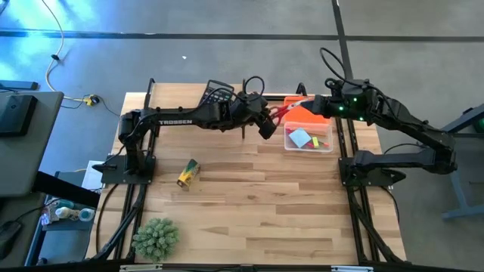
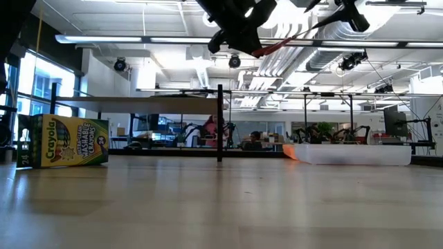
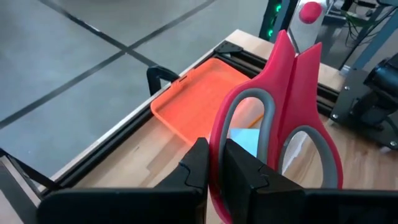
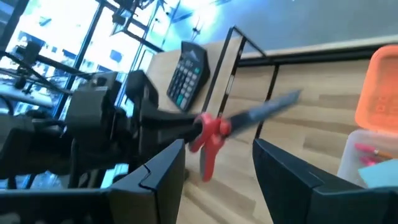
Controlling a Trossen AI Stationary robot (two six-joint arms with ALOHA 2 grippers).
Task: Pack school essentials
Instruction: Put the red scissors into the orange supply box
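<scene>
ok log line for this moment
left gripper: shut on red-handled scissors, held aloft | right gripper: open, facing blades | clear plastic box: open

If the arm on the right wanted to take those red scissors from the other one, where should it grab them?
Probably the bare metal blades. The left gripper is shut on the red scissors at the handle loops, so that end is taken. The blades stick out freely toward the open right gripper, held in the air. Coming in from the tip side, fingers closing across the flat of the blades, looks safest.
</scene>
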